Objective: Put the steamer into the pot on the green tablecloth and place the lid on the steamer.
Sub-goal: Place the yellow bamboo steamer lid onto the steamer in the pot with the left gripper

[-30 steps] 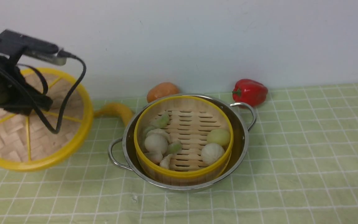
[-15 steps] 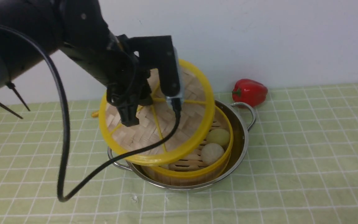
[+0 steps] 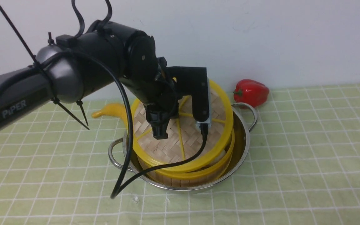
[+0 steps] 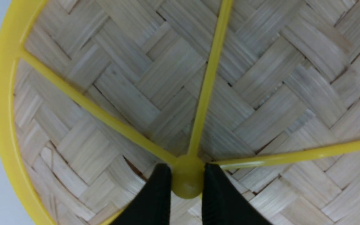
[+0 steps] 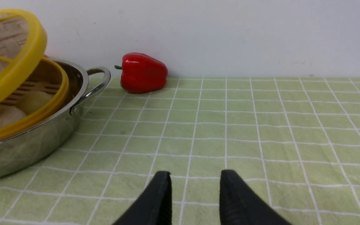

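The steel pot [image 3: 245, 137] stands on the green tablecloth [image 3: 308, 156] with the steamer [image 3: 195, 177] inside it. My left gripper [image 3: 172, 117] is shut on the yellow centre hub of the lid [image 3: 167, 148]. It holds the lid tilted over the steamer, near edge low by the steamer's rim and far edge raised. In the left wrist view the gripper [image 4: 186, 165] pinches the hub, and the lid [image 4: 155, 78] fills the frame. My right gripper [image 5: 195, 172] is open and empty over the cloth, right of the pot [image 5: 27, 143]. The lid [image 5: 20, 62] and the steamer [image 5: 47, 106] show there too.
A red bell pepper [image 3: 251, 92] lies by the wall behind the pot's right handle. A yellow curved thing [image 3: 112, 111] lies behind the pot to the left. White buns [image 5: 33, 100] sit in the steamer. A white wall closes the back.
My left arm has carried the lid from the far left to over the pot and lowered it close onto the steamer. The pot and steamer have not moved.
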